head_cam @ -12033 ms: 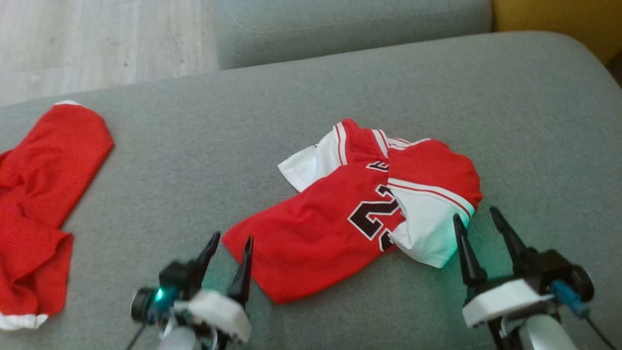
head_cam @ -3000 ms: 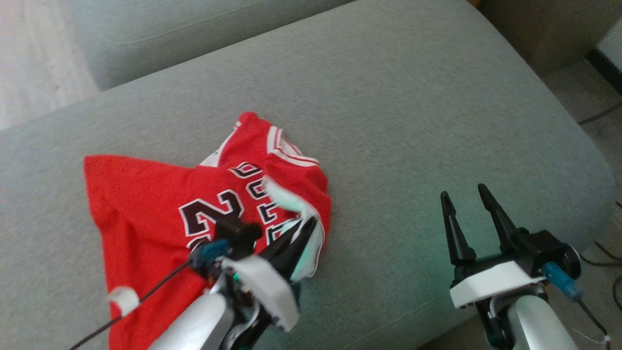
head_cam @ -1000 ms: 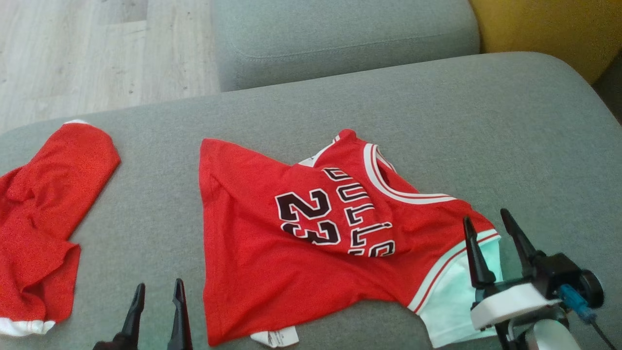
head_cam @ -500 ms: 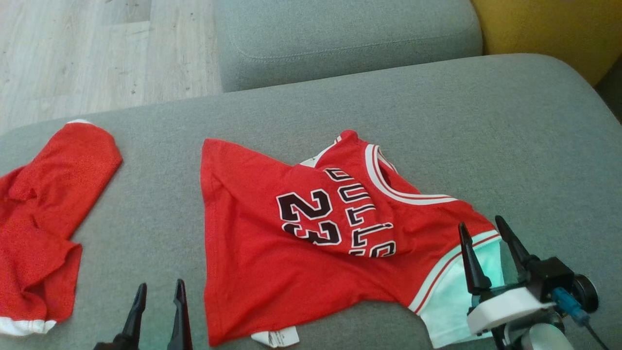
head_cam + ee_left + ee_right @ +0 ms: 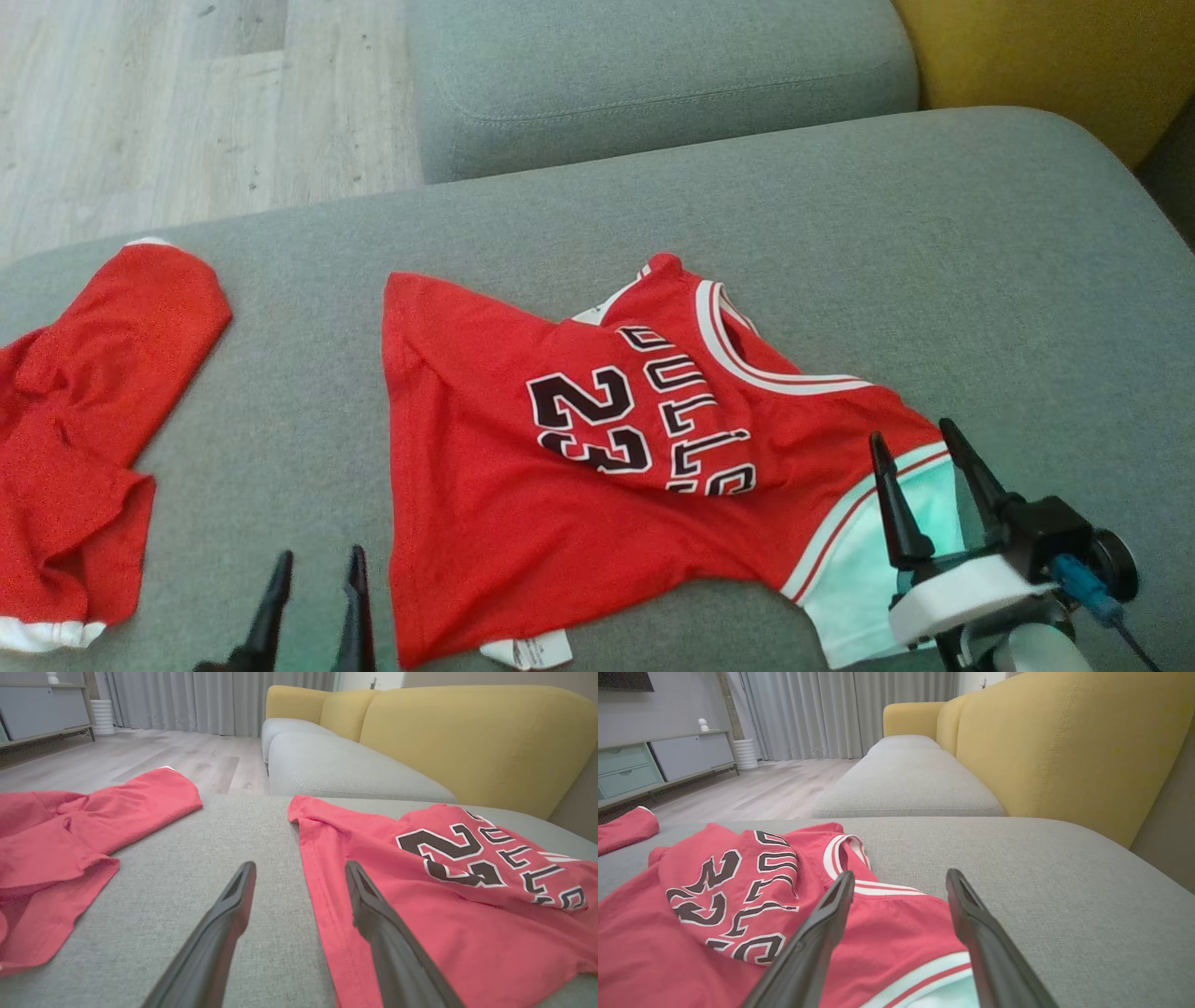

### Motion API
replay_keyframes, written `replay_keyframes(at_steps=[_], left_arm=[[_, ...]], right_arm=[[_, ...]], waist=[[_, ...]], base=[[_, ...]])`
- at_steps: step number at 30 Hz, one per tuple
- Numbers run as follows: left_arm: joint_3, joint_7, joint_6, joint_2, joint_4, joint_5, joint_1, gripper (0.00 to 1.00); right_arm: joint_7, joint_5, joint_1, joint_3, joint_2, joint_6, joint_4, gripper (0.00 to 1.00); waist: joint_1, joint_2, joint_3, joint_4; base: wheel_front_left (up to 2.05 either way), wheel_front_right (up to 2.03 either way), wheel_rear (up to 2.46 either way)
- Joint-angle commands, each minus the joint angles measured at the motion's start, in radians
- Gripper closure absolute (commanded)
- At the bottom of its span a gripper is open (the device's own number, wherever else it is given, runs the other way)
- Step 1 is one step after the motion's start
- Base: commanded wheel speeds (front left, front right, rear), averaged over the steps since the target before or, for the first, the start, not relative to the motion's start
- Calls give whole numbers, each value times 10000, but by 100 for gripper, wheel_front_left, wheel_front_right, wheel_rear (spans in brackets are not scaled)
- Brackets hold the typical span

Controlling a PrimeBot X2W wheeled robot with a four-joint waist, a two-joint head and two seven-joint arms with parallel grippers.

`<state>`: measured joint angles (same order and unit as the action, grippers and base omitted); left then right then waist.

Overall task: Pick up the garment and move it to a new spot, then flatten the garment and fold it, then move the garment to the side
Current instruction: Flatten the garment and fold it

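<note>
Tapered black fingers (image 5: 892, 504), a white wrist shell (image 5: 952, 593) and a blue cable plug (image 5: 1078, 574) mark the right gripper (image 5: 913, 434), lower right.

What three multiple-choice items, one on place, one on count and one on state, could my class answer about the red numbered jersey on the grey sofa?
1. Where does the plain red crumpled garment lie relative to the red mesh jersey numbered 23?
A. on top of it
B. on the robot's right of it
C. on the robot's left of it

2. How many red garments lie on the grey fabric sofa cushion?
A. one
B. two
C. three

3. How does the right gripper, with its two long dark fingers, stand?
A. open, gripping nothing
B. shut on the jersey
C. shut on nothing

Answers:
1 C: in the head view it lies to the left, with bare cushion between the two.
2 B: the jersey and the plain garment are the two there.
3 A: its fingers stand wide apart in the right wrist view.
</note>
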<state>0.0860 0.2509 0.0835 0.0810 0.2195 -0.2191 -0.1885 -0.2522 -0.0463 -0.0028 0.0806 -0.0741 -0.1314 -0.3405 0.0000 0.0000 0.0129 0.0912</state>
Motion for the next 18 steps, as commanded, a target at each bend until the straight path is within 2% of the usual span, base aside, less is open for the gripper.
replay_keyframes(at_steps=[1, 5, 11, 15, 18], left_arm=[[-279, 108, 72, -28, -199, -6, 264, 0], [291, -349, 364, 399, -37, -355, -43, 0], [1076, -1884, 458, 1277, -829, -1168, -599, 0], [1298, -2641, 464, 1643, -1191, -1449, -819, 0], [1389, -2939, 466, 1777, -1368, -1696, -849, 0]], right_arm=[[-95, -148, -275, 208, -15, 7, 299, 0], [247, -282, -150, 157, -212, 7, 251, 0], [2516, -52, 394, -513, -342, 7, 571, 0], [4069, 131, 832, -688, -279, 7, 778, 0], [4764, 178, 1036, -814, -254, 7, 1026, 0]], waist=[[0, 0, 4, 30], [0, 0, -18, 103], [0, 0, -176, 226], [0, 0, -298, 312], [0, 0, -436, 334]], base=[[0, 0, 0], [0, 0, 0], [0, 0, 0], [0, 0, 0], [0, 0, 0]])
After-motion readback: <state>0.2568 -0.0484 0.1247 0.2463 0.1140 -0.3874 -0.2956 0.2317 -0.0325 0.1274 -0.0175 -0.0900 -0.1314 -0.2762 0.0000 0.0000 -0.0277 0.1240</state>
